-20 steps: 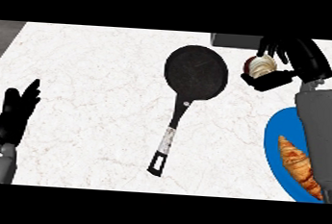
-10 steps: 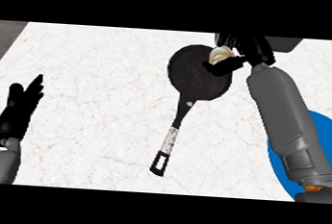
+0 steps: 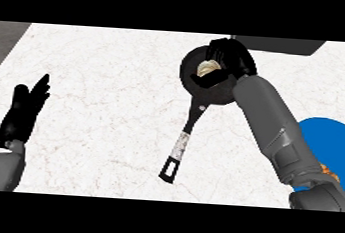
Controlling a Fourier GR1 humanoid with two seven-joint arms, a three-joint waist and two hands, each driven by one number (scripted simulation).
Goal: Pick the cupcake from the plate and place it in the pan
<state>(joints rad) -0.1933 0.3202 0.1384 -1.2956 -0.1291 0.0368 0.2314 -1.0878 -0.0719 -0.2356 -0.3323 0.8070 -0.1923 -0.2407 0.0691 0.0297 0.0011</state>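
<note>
White marbled counter fills the view, and the action is up at its far side: the right hand is curled round the cupcake, fingers wrapped over the top and side so only a pale patch of frosting peeks out toward the left. That puts the cupcake right inside the grasp, tucked under the palm, and hanging over the round bowl of the black frying pan; whether it touches the pan floor yet is hard to tell from above. Judging by what it is, expect something light and soft, with frosting that smears and a base that crushes easily, so the sides low down are the place to hold, not the top. Out from the hand, the grey forearm runs down to the lower right, crossing the blue plate, where an orange pastry edge just shows. The pan's handle points down toward the middle of the counter. Far left, the left hand rests with fingers straight, holding nothing.
</note>
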